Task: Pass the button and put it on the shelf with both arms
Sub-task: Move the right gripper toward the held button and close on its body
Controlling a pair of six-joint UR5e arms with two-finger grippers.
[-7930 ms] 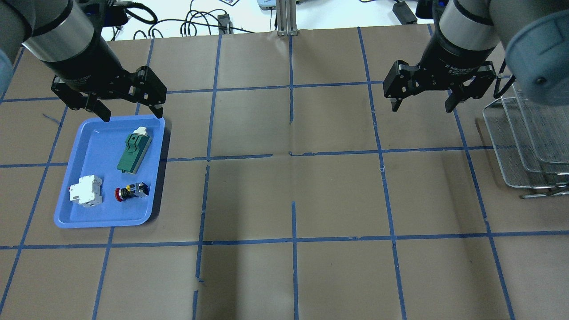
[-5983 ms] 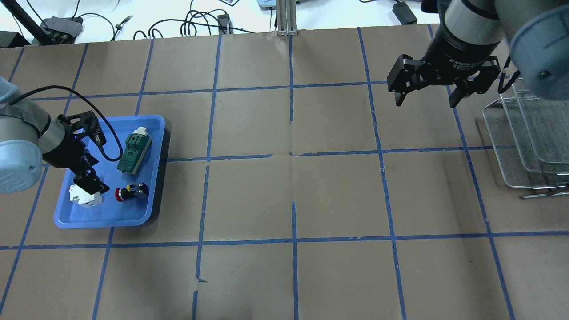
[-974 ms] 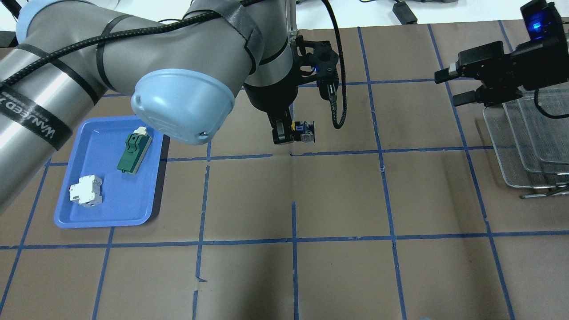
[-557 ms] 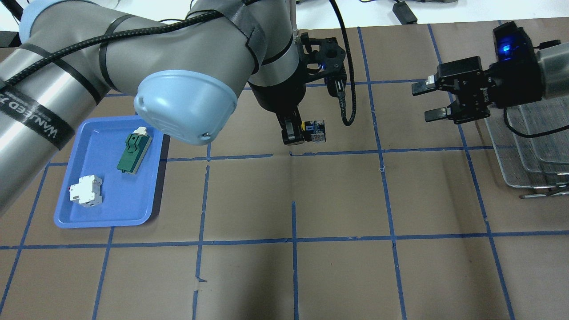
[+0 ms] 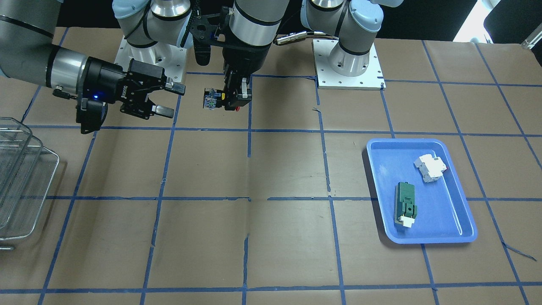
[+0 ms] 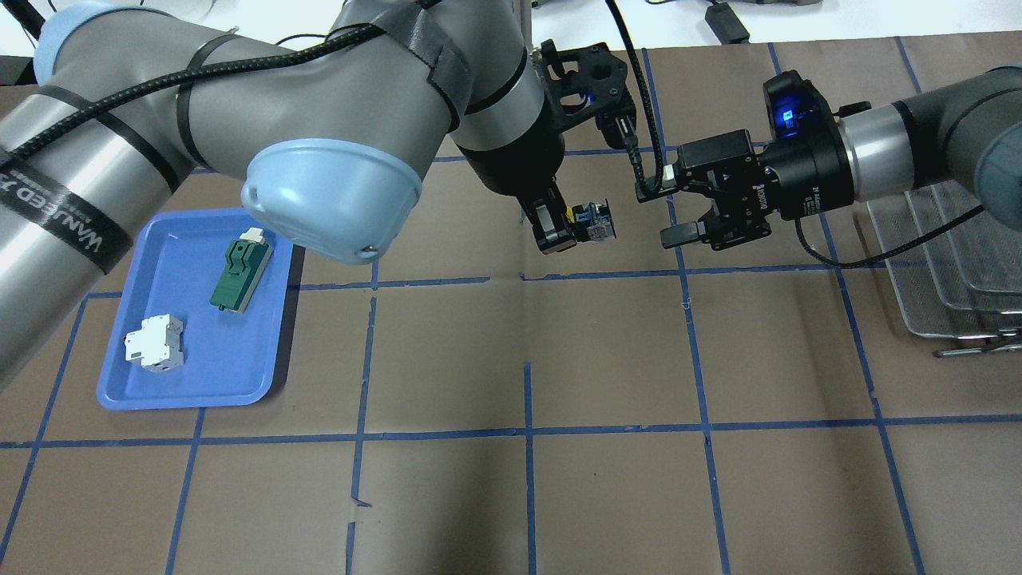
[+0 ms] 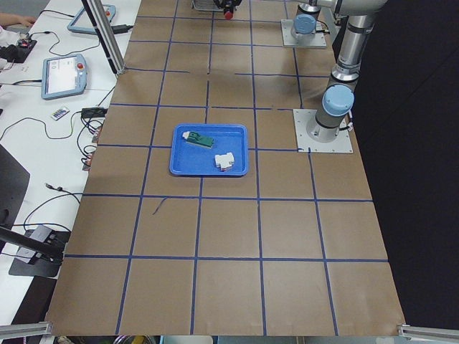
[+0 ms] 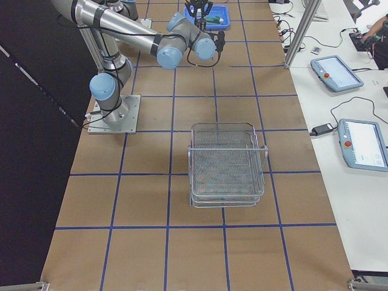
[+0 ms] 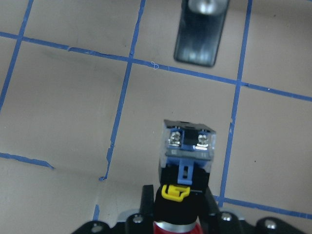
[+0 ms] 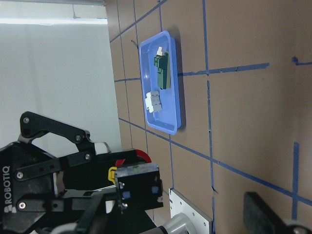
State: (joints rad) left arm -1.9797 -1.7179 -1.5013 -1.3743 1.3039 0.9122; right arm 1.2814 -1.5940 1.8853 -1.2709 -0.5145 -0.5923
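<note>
The button (image 6: 595, 224) has a yellow collar and a blue-grey block body, and my left gripper (image 6: 568, 231) is shut on its cap end, holding it above the table's middle. Its block end points at my right gripper (image 6: 664, 206), which is open, turned sideways, a short gap to the right of it. The front view shows the button (image 5: 210, 101) between the left gripper (image 5: 233, 99) and the right gripper (image 5: 170, 100). It also shows in the left wrist view (image 9: 187, 146) and the right wrist view (image 10: 139, 187). The wire-mesh shelf (image 6: 942, 263) stands at the far right.
A blue tray (image 6: 160, 383) at the left holds a green block component (image 6: 241, 274) and a white breaker (image 6: 156, 343). The left arm's large elbow (image 6: 327, 200) hangs over the tray's back right corner. Brown paper with blue tape lines covers the table.
The left gripper has carried the button to the right. The right gripper has moved left from the shelf side, open, closing most of the gap to the button.
</note>
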